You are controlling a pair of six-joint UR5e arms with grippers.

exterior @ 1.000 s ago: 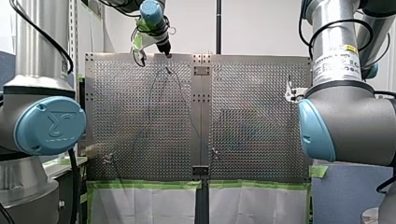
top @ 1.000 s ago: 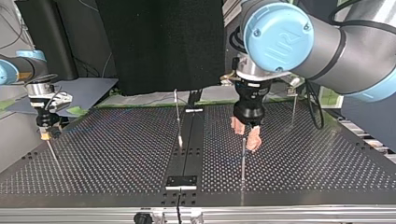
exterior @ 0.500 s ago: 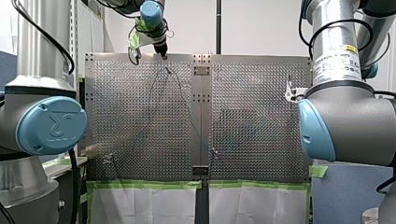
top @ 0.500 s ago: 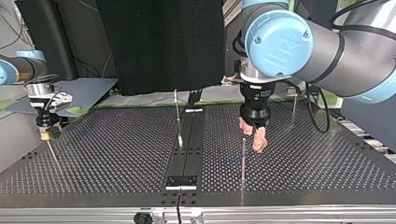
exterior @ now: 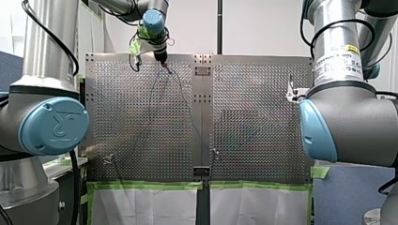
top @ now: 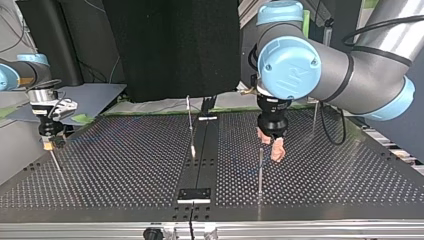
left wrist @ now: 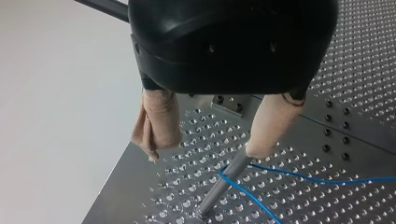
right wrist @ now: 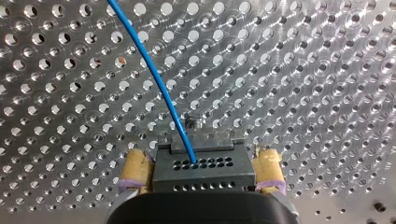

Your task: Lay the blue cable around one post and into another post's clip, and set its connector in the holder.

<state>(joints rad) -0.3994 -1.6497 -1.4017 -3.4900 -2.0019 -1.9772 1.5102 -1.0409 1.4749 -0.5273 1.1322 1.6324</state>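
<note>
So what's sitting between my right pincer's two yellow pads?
The grey connector, with the blue cable running into it, shown in the right wrist view.

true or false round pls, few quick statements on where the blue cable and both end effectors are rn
1. The blue cable bends around the post under my left end effector. True.
2. My left end effector is shut on the blue cable. False: its padded fingers stand apart and hold nothing. One tip touches the post's top.
3. The blue cable enters the grey connector held between my right end effector's yellow pads. True.
4. In the top view, my left arm comes in at the left. False: it comes in at the right.
</note>
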